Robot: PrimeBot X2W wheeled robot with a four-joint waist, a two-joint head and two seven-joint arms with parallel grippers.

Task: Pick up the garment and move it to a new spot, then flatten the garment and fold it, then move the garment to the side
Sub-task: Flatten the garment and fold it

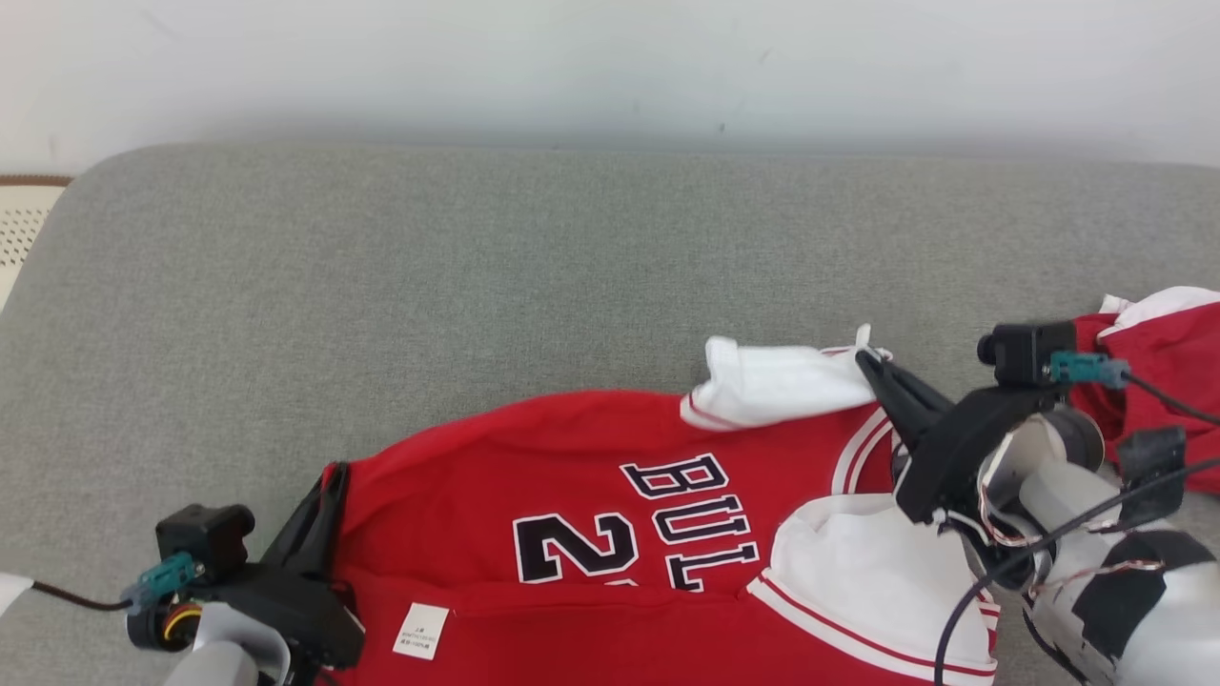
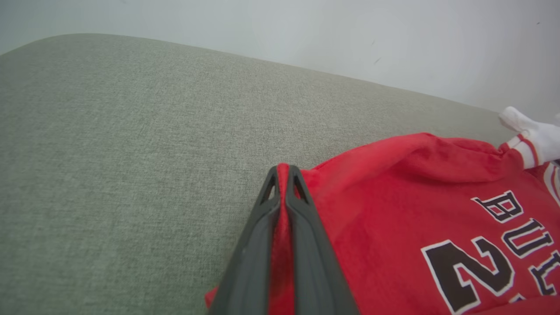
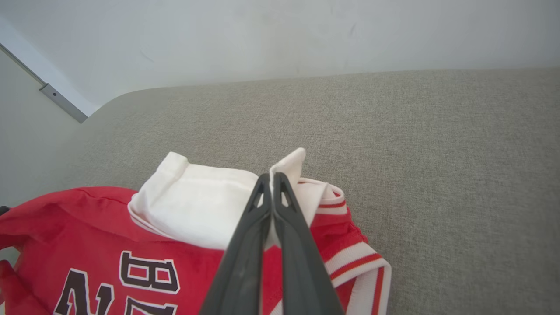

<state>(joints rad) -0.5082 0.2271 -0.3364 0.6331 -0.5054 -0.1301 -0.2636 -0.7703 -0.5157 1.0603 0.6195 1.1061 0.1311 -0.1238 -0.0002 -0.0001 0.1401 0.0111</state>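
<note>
printed in black with a white outline on the red chest of the garment: "bul", and beside it a "2" with the start of another digit (rest of both lines covered by a fold of the red cloth in the head view). same letters at a slant in the left wrist view; just the "b" and parts of its neighbours in the right wrist view. on a small white care label near the front edge of the bench: a few lines of grey print, too small to read.

spread sideways over the front half of the bench, hem end to the left, collar end to the right, grey fabric bare beyond it up to the wall. second white sleeve bunched at the garment's far edge, red-and-white striped trim at its cuff.

left gripper low at the front left, fingers pointing toward the far edge and pressed together on the red hem corner, cloth pinched between them. right gripper reaching in from the front right, angled toward the far left, fingers closed tight on a fold of white cloth by the far sleeve, near the striped collar. more red and white cloth behind the right wrist at the right edge; cannot tell whether part of the same garment.
</note>
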